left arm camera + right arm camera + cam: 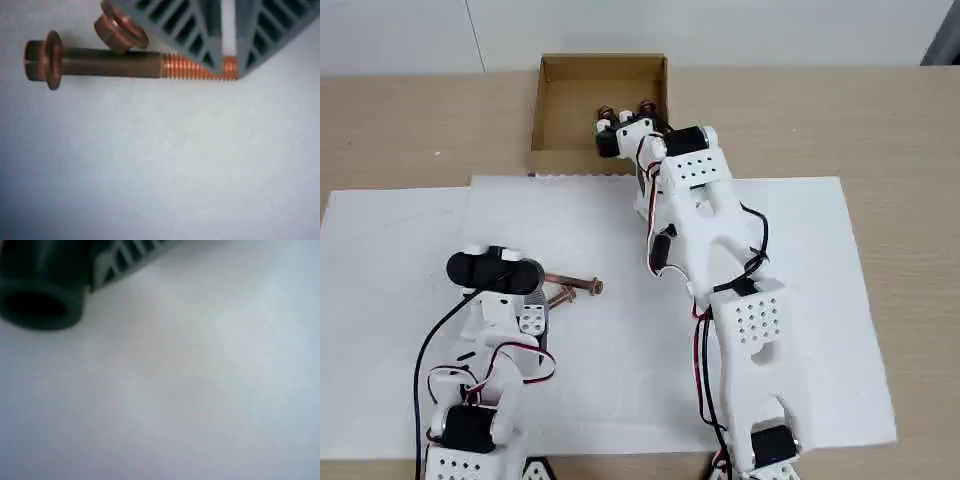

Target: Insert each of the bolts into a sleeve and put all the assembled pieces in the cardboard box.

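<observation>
left hand (228, 60): sitting right at the threaded end of a bolt (110, 62), can't tell if pinching it or not
second bolt (120, 31): lying just beside the first, both resting on the white paper (400, 260)
right hand (620, 130): hanging over the white paper in front of the cardboard box (552, 100), can't tell the grip either
desk (880, 120): carrying paper and box

Two loose bolts (575, 284) (561, 296), one cardboard box (600, 68)

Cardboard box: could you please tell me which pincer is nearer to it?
Right. The right pincer is over the white paper in front of the cardboard box; the left pincer sits well away on the white paper, at the bolts.
</observation>
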Motion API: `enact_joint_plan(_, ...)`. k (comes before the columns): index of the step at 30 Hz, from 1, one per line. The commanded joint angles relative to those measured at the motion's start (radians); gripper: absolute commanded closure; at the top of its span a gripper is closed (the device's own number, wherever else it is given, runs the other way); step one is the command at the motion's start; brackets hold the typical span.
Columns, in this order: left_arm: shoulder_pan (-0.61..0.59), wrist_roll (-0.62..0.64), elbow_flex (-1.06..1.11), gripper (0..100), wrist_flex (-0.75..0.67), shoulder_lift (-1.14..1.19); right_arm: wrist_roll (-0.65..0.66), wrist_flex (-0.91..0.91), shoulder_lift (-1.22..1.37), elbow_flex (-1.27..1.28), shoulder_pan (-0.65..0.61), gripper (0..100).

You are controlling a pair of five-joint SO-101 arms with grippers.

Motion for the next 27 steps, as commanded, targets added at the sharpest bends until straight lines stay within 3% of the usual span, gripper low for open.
enact_joint_plan(1,-0.008,0.003,-0.004,99,0.003,-0.008,0.005,-0.004,0.004,0.011,0.004,98.7)
enact_joint_plan(13,-0.008,0.002,-0.004,99,0.002,-0.008,-0.009,0.163,-0.202,-0.101,0.002,99.5)
enact_joint_plan(21,-0.006,-0.002,-0.004,99,0.002,-0.008,-0.193,0.170,-0.486,-0.100,0.005,99.5)
enact_joint_plan(27,-0.006,-0.002,-0.004,99,0.002,-0.008,-0.233,0.170,-0.710,0.034,0.019,99.5)
